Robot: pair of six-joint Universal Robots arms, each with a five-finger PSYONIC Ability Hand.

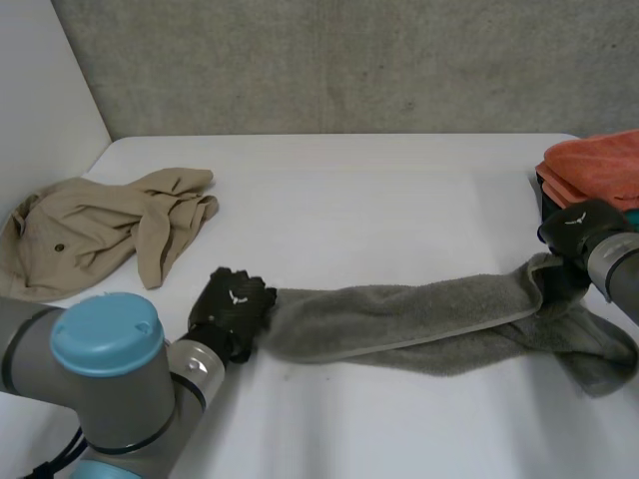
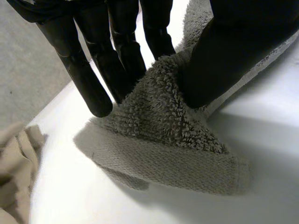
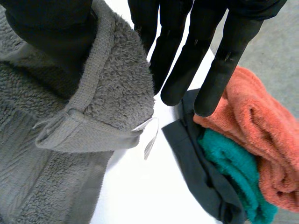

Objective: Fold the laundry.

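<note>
Two hands on one grey towel [image 1: 419, 324] | towel stretched as a twisted band across lower centre, on white table [image 1: 379, 200] | left hand [image 1: 232, 309] pinching its left end, lower left | right hand [image 1: 579, 228] pinching its right end, right edge | beige garment [image 1: 100, 235] crumpled, left | folded stack [image 1: 599, 165] upper right

A big white table [image 1: 379, 200] lies in front. Its top is flat, smooth and bright. Right behind the table stands a grey wall [image 1: 349, 60]. This wall looks rough and speckled, like concrete, and the table's far edge sits against it. At the left end of the table there is a plain white wall [image 1: 40, 90]. It meets the grey wall at the table's far left corner, and that corner is round. Soft light falls on the table, so the shadows on it are pale.
</note>
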